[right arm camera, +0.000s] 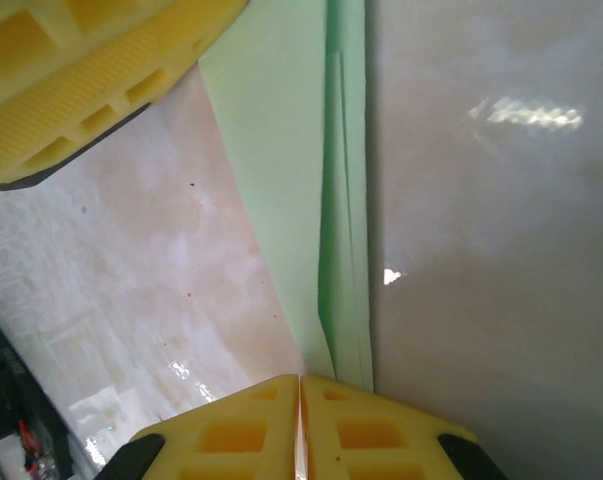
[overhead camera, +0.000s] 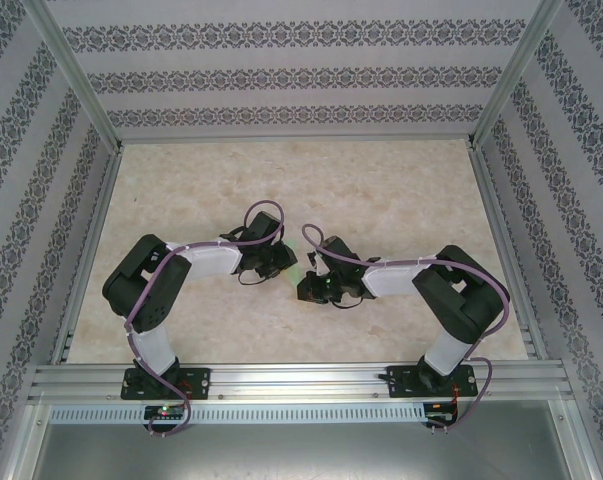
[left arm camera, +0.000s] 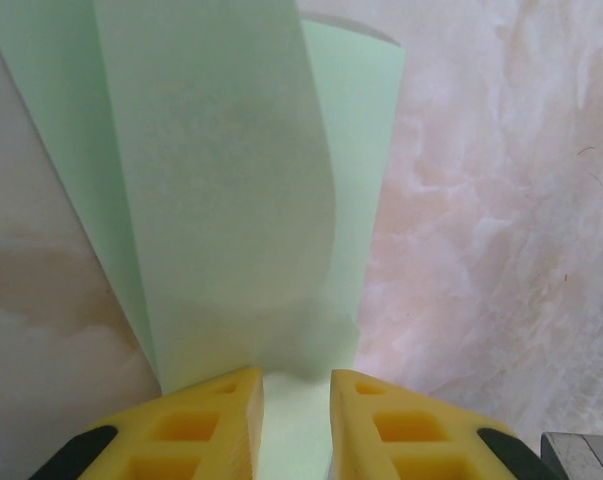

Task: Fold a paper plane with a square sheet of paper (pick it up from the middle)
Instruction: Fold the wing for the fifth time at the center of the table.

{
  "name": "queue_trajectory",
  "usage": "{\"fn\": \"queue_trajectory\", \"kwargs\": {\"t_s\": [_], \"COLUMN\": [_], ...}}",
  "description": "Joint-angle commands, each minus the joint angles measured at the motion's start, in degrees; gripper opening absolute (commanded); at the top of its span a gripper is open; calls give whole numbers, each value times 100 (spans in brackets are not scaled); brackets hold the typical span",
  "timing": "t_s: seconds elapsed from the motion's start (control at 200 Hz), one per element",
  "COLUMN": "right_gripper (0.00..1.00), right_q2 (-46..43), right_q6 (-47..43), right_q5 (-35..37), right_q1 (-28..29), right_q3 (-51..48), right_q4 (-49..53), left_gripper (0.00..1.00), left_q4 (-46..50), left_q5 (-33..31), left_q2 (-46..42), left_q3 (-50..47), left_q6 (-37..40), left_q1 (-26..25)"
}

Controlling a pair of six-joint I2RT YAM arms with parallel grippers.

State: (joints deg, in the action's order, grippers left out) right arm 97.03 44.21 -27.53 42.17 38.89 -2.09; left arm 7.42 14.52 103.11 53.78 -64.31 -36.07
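I have the square sheet of paper (overhead camera: 293,262) lying between the two arms at the middle of the overhead view, a sliver of pale green on the bench (overhead camera: 381,200). The left claw (overhead camera: 278,262) and right claw (overhead camera: 309,288) sit very near each other. On the left wrist camera the left claw (left arm camera: 296,385) has its fingers narrowly apart, and the sheet (left arm camera: 211,200) fills the gap. I read that as an open claw over a loose bundle, with one flap curling over towards the top of the frame instead of lying creased. On the right wrist camera the right claw (right arm camera: 301,385) is pressed together at the bottom centre. The sheet (right arm camera: 281,150) runs edge-on down to its tips, so it looks nipped there. One of the left claw's fingers (right arm camera: 91,70) sits at the upper left. My main worry is the curled flap: if I press now, it could crease off the centre line and give a crooked plane. Pulling the arms apart could drag such thin paper out from under the open left claw. Bringing them closer risks knocking the claws together. If the right claw lets go early, the sheet could shift on the bench (right arm camera: 131,280).
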Motion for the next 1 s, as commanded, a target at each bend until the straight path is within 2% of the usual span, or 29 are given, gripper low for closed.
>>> {"fn": "queue_trajectory", "kwargs": {"t_s": [0.0,0.16,0.285,0.43,0.669,0.999], "right_gripper": [11,13,14,15,15,13], "right_q2": [99,-487,-977,-1218,-307,476], "right_q6": [137,27,227,166,209,337], "right_q5": [63,106,-99,-365,-390,-161], "right_q1": [-75,-60,-128,-249,-299,-390], "right_q3": [-309,-273,-689,-194,577,413], "right_q4": [229,763,384,346,7,-534], "left_gripper": [26,26,26,25,25,25], "left_q4": [181,248,171,130,83,37], "left_q5": [-49,-57,-40,59,82,126], "left_q2": [139,139,139,201,237,212], "left_q3": [133,157,126,186,216,203], "left_q6": [134,156,145,162,142,145], "left_q1": [-22,-23,-23,-22,-23,-26]}}
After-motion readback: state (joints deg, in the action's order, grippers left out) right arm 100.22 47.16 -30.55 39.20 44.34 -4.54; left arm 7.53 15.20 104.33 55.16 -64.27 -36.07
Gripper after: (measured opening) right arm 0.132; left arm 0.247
